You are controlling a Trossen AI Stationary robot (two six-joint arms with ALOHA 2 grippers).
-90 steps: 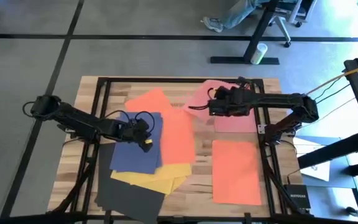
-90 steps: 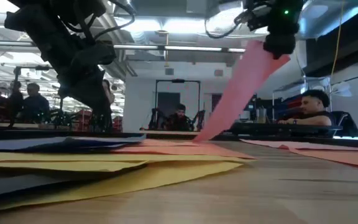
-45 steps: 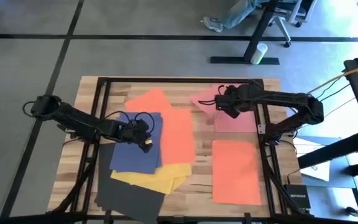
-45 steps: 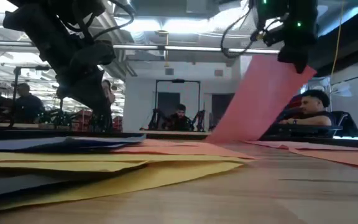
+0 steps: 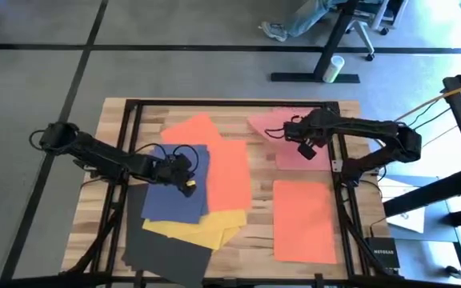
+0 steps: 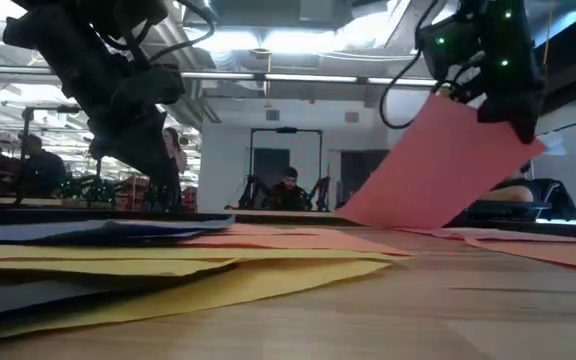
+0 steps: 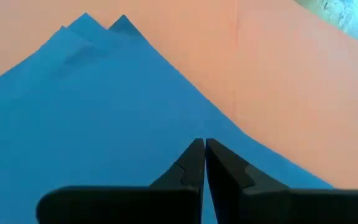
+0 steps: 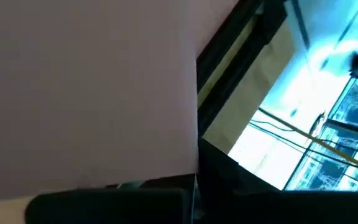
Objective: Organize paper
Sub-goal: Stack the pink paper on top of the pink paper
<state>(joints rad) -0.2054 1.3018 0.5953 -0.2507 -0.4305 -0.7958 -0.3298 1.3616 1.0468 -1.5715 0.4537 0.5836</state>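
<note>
My right end effector (image 5: 304,147), upper right of frame, grips the flat pink matte paper sheet (image 6: 438,170) by its edge; light, floppy, tears easily.

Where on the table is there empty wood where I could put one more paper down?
Bare wood shows between the middle orange sheet and the lone orange sheet, running down to the table's near edge. The left strip beside the navy sheet is bare too. It is crowded under the left hand, where sheets overlap, and at the far right, where the right hand lifts the pink sheet.
</note>
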